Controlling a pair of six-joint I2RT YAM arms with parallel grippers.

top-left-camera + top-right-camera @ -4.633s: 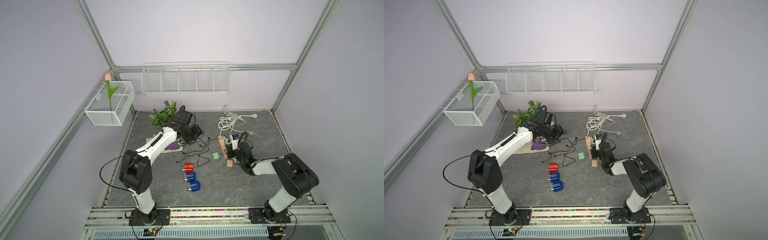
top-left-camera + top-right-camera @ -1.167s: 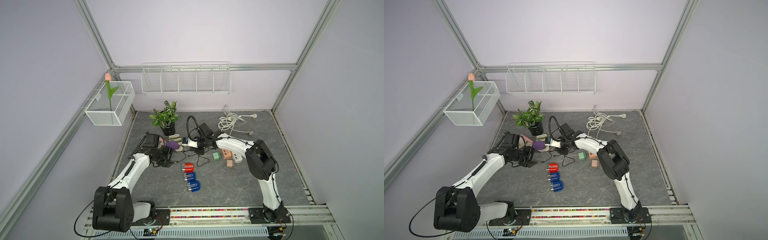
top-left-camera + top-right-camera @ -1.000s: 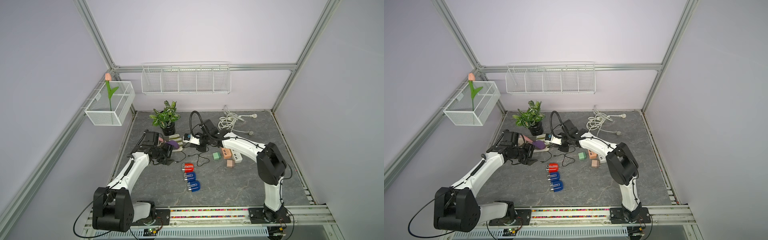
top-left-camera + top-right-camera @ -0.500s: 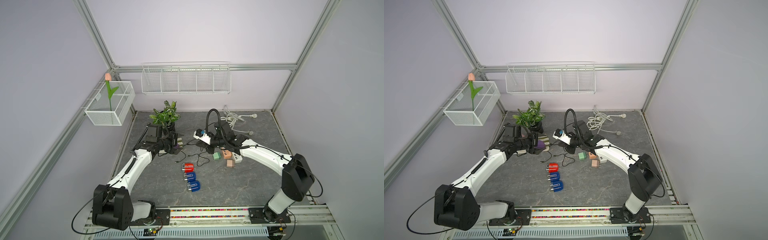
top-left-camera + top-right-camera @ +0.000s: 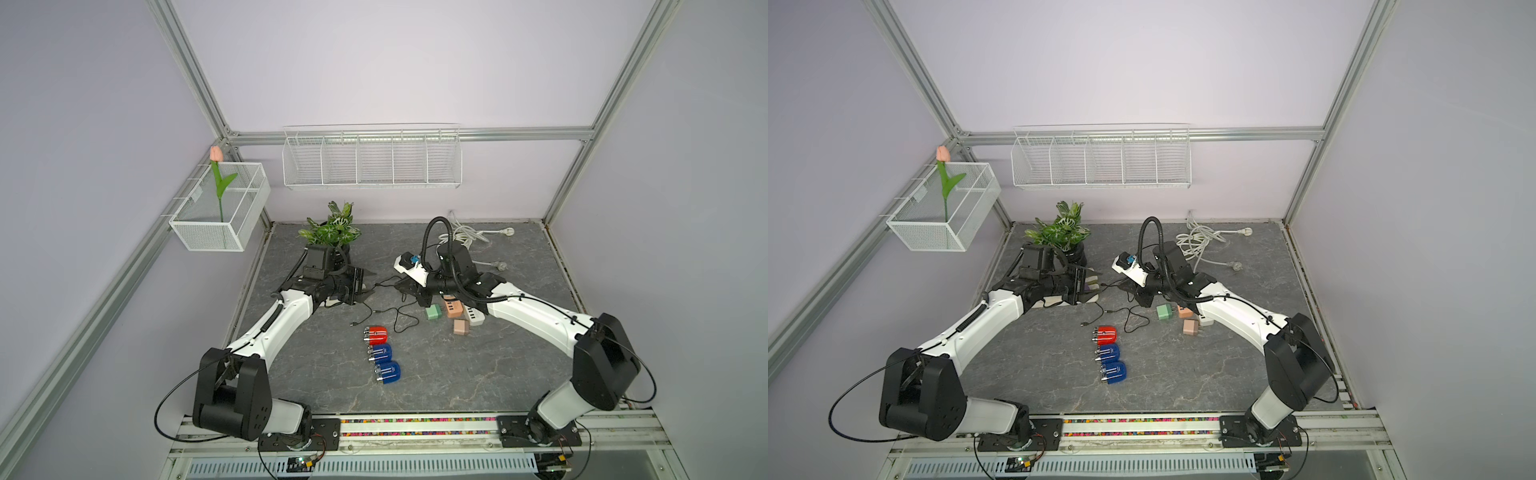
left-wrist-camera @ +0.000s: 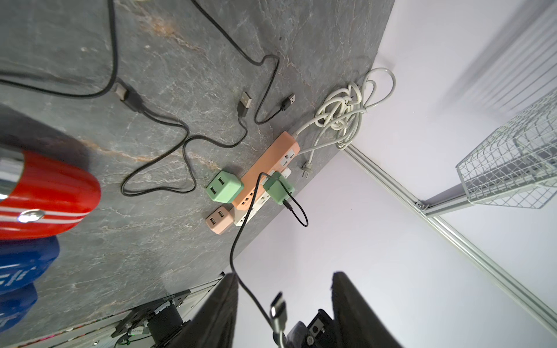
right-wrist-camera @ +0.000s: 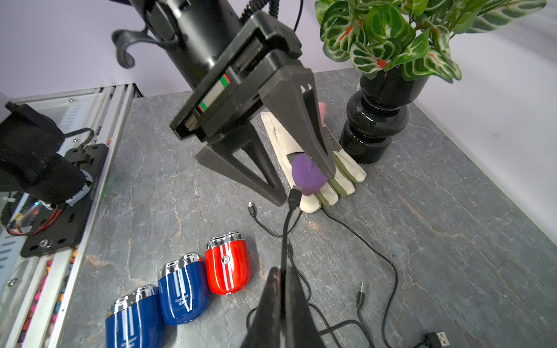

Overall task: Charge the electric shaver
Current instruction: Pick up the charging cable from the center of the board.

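Note:
Three electric shavers lie in a row mid-table: a red one (image 5: 375, 333) (image 7: 228, 265) and two blue ones (image 5: 380, 352) (image 5: 387, 371). My right gripper (image 7: 281, 278) (image 5: 405, 286) is shut on a black cable (image 7: 284, 229) and holds it above the table. The cable's plug (image 7: 294, 195) (image 6: 277, 307) stands between the fingers of my left gripper (image 6: 284, 301) (image 5: 368, 284). Those jaws stand apart on either side of the plug, with a gap on both sides. The cable runs back to a green charger (image 6: 278, 188) seated in the orange power strip (image 6: 268, 162).
A loose green charger (image 5: 433, 311) and a pink one (image 5: 461, 327) lie by the strip. More black cables (image 6: 187, 141) sprawl between the arms. A potted plant (image 5: 332, 232), a glove with a purple pad (image 7: 306, 177) and a coiled white cord (image 5: 461, 235) sit at the back.
My right arm has swung left and lifted the cable end. My left gripper has moved in around the plug, and its jaws have narrowed.

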